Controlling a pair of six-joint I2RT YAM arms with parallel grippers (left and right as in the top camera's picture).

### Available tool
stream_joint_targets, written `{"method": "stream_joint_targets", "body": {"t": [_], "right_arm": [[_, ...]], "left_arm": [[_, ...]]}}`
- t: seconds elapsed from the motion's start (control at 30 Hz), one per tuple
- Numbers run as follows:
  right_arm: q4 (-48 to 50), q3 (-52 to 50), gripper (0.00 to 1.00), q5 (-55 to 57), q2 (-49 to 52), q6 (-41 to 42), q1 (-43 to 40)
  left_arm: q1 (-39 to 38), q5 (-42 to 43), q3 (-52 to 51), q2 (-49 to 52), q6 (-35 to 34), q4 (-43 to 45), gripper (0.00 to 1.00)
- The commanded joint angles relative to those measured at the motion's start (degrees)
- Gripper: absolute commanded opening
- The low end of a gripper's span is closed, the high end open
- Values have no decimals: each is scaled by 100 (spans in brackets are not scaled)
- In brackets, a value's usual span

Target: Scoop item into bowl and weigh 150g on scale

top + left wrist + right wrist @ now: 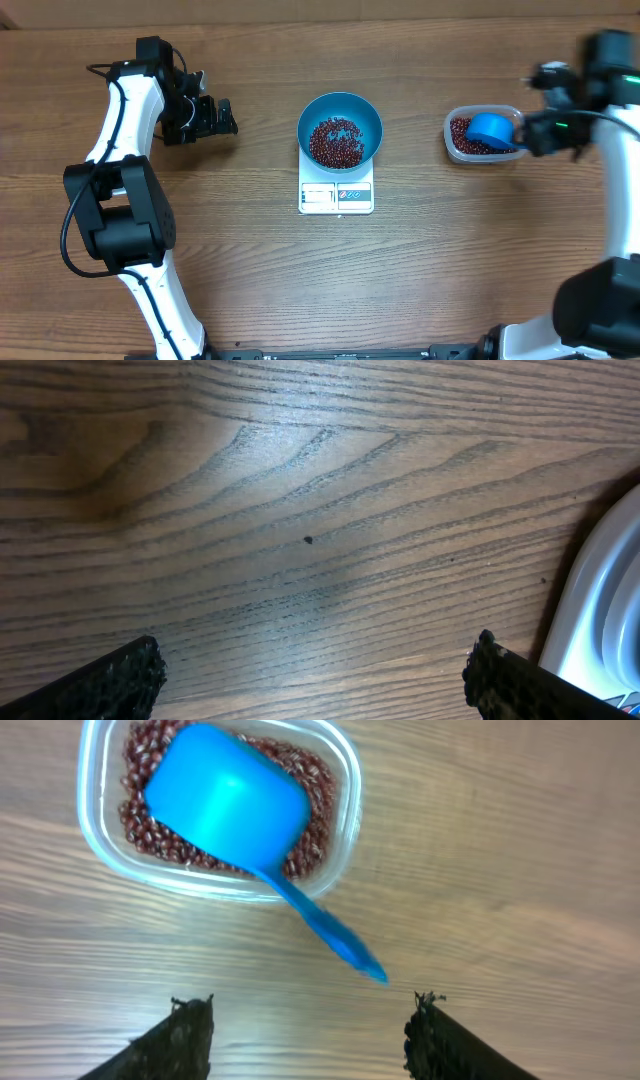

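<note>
Two released: left gripper (315,675), right gripper (310,1020) | scoop (225,805) handle free, seen only from right wrist.

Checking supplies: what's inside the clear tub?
In the clear tub, a blue scoop rests on red-brown beans, handle poking over the rim. Beans under the scoop are hidden.

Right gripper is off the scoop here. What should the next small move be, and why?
Probably lower the right gripper to the scoop's handle. Its jaws stand open, off the blue scoop, which lies cup-down in the tub, and the blue bowl on the scale already holds beans. The scale's display is unreadable.
</note>
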Motion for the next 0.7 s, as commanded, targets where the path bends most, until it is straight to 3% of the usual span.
{"method": "stream_joint_targets", "body": {"t": [0.0,0.03,0.17,0.3,0.47,0.67], "right_arm": [[7,-125,67,-1996,-4,173,-1038],[42,-199,71,-2129,-4,151,-1331],[450,-634,72,-2973,-2,197,-2114],[1550,-1558,73,-3744,26,470,-2535],[3357,-2815,80,-4881,114,501,-2380],[4767,-3377,84,-5224,118,1150,-2031]], "left_arm": [[-39,-13,44,48,90,4,99],[-39,-11,44,48,90,4,99],[-39,-11,44,48,90,4,100],[-39,-11,44,48,92,4,100],[-39,-11,44,48,92,4,100],[-39,-11,44,48,92,4,99]]}}
